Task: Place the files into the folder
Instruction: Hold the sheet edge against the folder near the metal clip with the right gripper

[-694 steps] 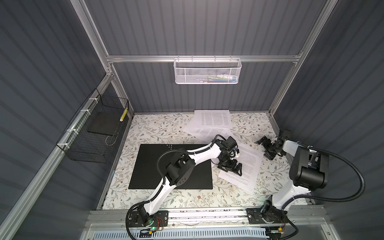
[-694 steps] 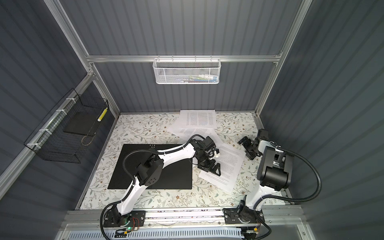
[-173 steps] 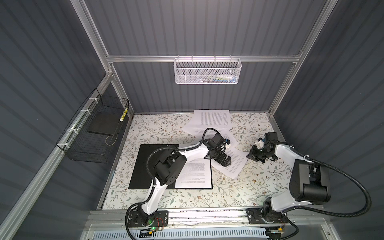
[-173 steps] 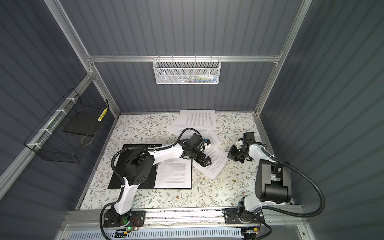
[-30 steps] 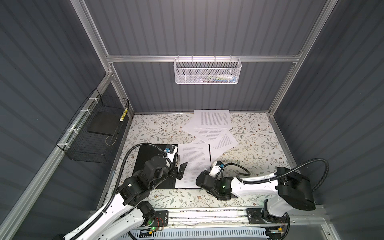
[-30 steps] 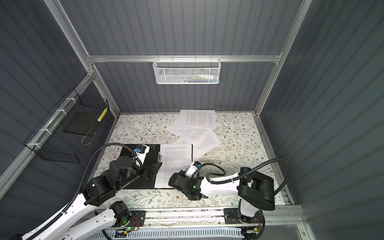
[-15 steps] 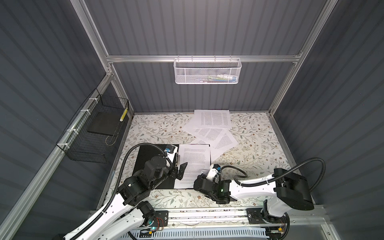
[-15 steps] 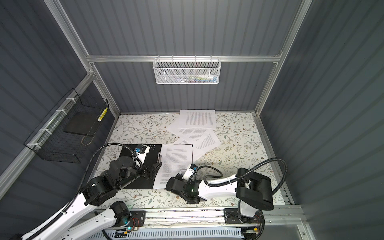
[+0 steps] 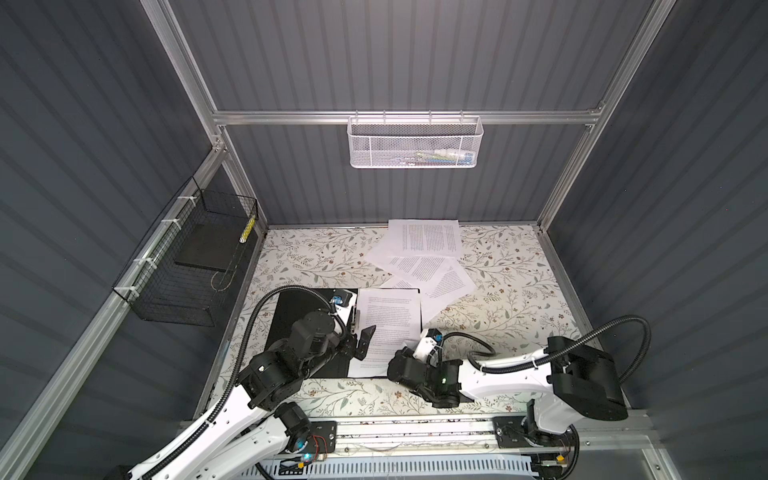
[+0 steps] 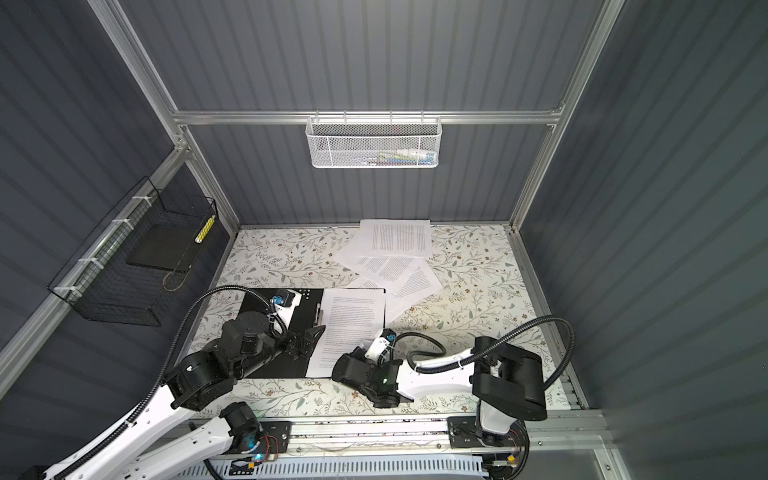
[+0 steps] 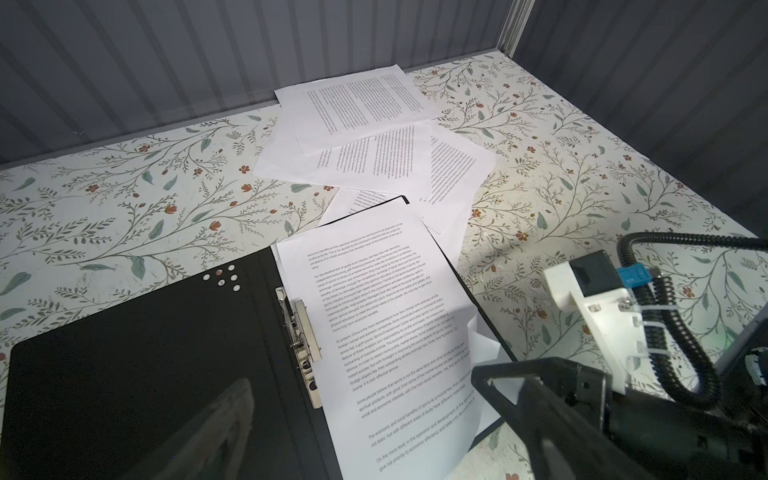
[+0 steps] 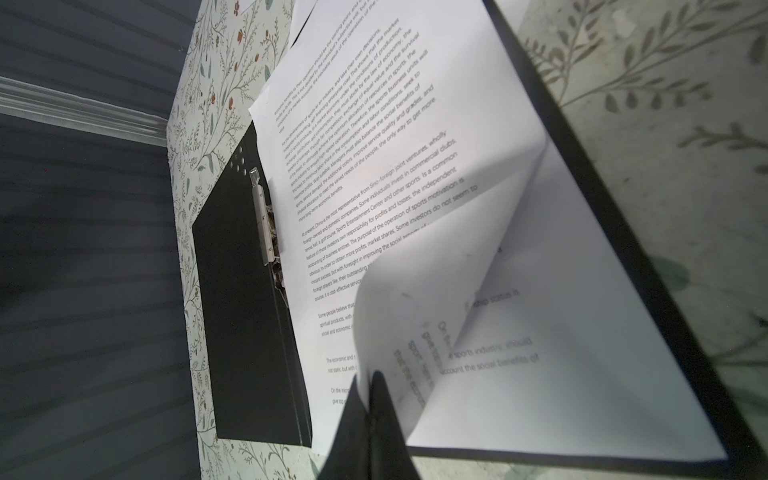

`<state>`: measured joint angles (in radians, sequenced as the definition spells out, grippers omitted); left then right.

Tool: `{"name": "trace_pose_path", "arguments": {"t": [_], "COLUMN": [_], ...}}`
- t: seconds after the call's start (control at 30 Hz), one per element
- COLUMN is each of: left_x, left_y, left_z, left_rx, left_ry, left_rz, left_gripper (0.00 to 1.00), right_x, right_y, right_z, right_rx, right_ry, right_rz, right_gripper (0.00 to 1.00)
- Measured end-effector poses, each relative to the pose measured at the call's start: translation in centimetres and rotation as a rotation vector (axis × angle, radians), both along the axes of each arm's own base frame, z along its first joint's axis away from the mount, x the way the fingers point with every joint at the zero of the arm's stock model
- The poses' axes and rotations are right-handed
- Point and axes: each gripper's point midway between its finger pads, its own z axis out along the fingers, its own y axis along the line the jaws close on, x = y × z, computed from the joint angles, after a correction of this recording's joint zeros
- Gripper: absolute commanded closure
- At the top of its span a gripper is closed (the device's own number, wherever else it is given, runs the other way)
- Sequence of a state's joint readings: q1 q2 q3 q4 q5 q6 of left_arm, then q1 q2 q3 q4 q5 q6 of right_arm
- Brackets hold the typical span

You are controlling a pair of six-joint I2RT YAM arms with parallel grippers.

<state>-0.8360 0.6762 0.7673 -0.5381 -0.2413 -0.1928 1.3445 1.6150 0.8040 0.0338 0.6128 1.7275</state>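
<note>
The folder (image 9: pixel 291 316) (image 10: pixel 257 307) lies open on the table, black inside, with a metal clip (image 11: pixel 301 340) along its spine. Two printed files rest on its right half (image 9: pixel 388 320) (image 11: pixel 374 324). My right gripper (image 12: pixel 371 380) (image 9: pixel 397 365) is shut on the near corner of the top sheet, which curls up over the flat one beneath (image 12: pixel 561 374). Open and holding nothing, my left gripper (image 11: pixel 365 415) (image 9: pixel 357 345) hangs over the folder's near middle, beside the clip. Several more files (image 9: pixel 424 245) (image 11: pixel 365 124) lie overlapped at the back.
A black wire basket (image 9: pixel 208 249) holding a dark slab hangs on the left wall. On the back wall hangs a white mesh basket (image 9: pixel 415 143). The right arm's white wrist mount (image 11: pixel 594 307) sits close beside my left gripper's finger.
My right gripper has moved left to the folder's near edge, shut on the sheet's corner and curled it up. The left arm has raised its gripper high over the folder.
</note>
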Motion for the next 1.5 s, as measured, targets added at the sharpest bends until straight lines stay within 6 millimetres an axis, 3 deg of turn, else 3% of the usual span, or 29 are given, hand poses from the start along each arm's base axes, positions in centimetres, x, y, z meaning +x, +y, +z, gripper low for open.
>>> {"name": "trace_pose_path", "arguments": {"t": [0.4,1.5], "left_x": [0.0,0.0], "left_y": [0.0,-0.1], "left_z": [-0.1,-0.1], "left_rx": [0.004,0.003], "left_ry": [0.003,0.005], "left_rz": [0.0,-0.003], "left_gripper": [0.0,0.0], "right_x": [-0.2,0.5], "right_y": [-1.0,-1.1], "right_z": [-1.1,-1.7], "right_rx": [-0.031,-0.028], "right_ry": [0.004,0.011], "right_rz": [-0.003,-0.011], "right_gripper": [1.0,0.98]}}
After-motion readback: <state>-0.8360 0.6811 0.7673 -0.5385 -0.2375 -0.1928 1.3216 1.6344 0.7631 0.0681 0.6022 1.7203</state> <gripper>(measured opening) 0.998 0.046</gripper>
